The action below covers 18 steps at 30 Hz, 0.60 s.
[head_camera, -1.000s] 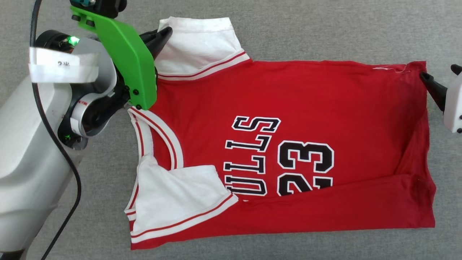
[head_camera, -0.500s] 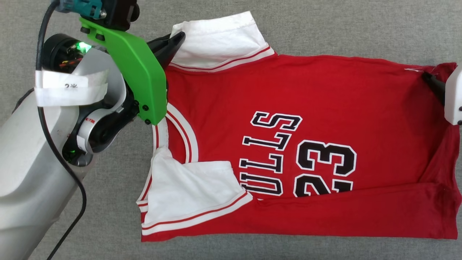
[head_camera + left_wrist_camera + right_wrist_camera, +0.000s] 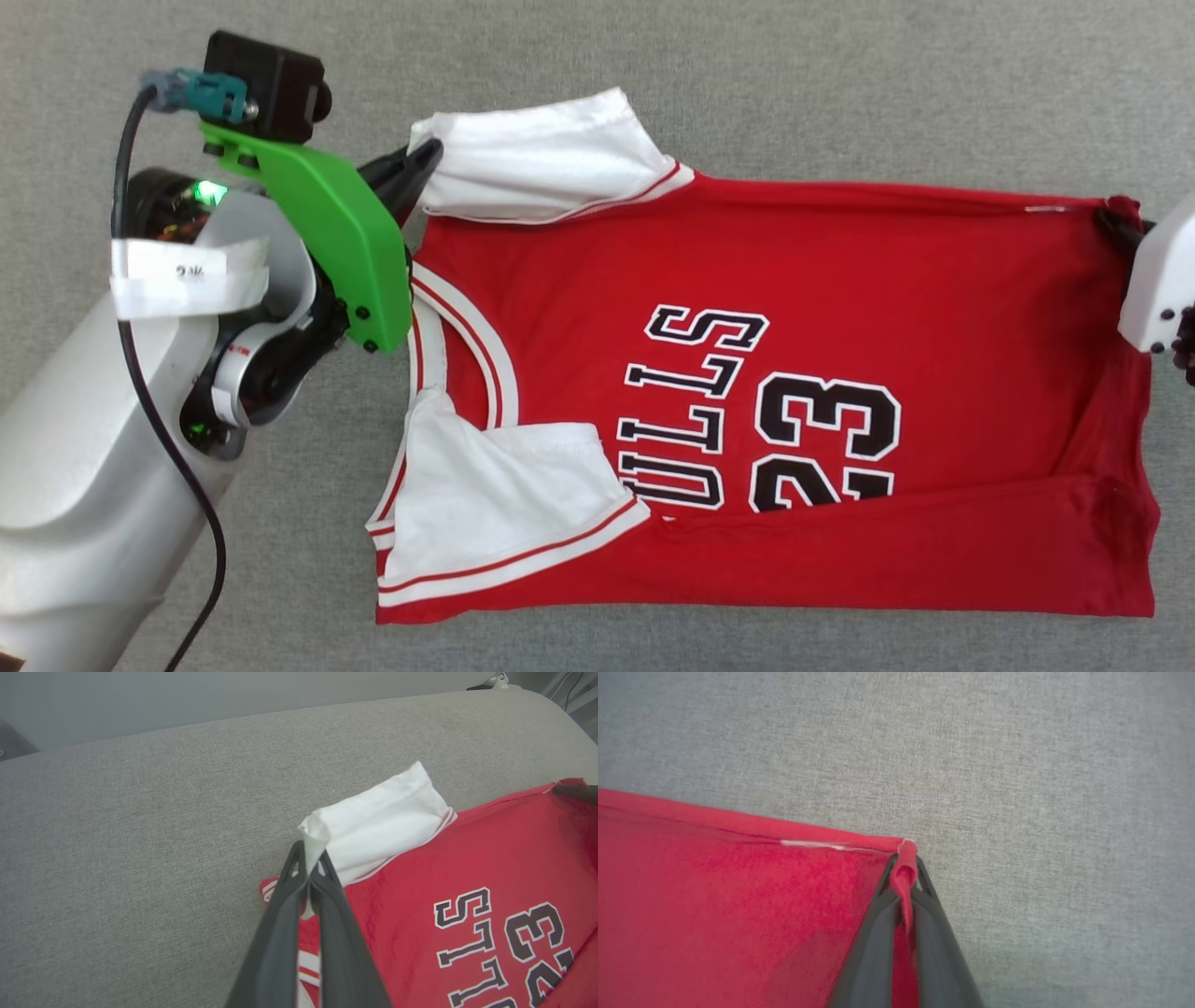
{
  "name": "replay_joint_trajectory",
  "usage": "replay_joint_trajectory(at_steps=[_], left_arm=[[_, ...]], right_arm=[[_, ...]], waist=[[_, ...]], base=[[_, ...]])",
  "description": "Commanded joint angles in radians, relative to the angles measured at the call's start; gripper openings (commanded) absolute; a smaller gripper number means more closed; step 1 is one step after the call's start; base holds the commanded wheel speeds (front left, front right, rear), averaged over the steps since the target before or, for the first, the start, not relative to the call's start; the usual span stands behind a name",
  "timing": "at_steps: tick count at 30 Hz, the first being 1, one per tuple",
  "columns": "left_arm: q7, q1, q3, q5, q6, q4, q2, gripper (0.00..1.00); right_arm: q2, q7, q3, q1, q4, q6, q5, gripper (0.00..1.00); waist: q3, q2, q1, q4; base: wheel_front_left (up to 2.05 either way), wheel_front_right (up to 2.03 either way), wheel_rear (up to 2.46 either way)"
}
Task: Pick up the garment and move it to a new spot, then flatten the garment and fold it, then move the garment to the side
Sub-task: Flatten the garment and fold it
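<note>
The red "BULLS 23" garment (image 3: 840, 280) lies spread on a grey fabric surface (image 3: 840, 75), its near edge folded over the print, held at both ends: the left gripper (image 3: 308, 854) pinched shut on a white sleeve's corner, the right gripper (image 3: 906, 865) closed tight on the far hem corner, red cloth bunched between its fingers (image 3: 878, 933)

Indoors — grey fabric surface (image 3: 140, 812), plain wall (image 3: 140, 700) behind.

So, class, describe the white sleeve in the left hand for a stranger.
Find the red garment on the grey surface. At its collar end, take the far sleeve: the left hand pinches its tip, while the near sleeve lies flat.
</note>
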Motion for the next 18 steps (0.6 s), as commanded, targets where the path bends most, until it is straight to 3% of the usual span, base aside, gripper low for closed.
replay_joint_trajectory(at_steps=[1,12,18], left_arm=[[-0.017,0.032,0.008,-0.017,0.003,0.008,-0.001,0.0],[-0.112,0.235,0.021,-0.066,0.016,-0.004,0.006,0.0],[-0.125,0.342,0.006,-0.073,0.035,-0.055,0.029,0.0]], right_arm=[[0.0,-0.026,-0.013,0.027,0.012,-0.001,0.015,0.0],[-0.015,-0.191,-0.085,0.25,-0.059,-0.001,0.184,0.0],[-0.044,-0.191,-0.081,0.372,-0.128,-0.001,0.255,0.0]], waist=[[-0.051,0.0,0.0,-0.001],[-0.193,0.0,0.0,0.041],[-0.214,0.0,0.0,0.056]], base=[[0.0,0.0,0.0],[0.0,0.0,0.0],[0.0,0.0,0.0]])
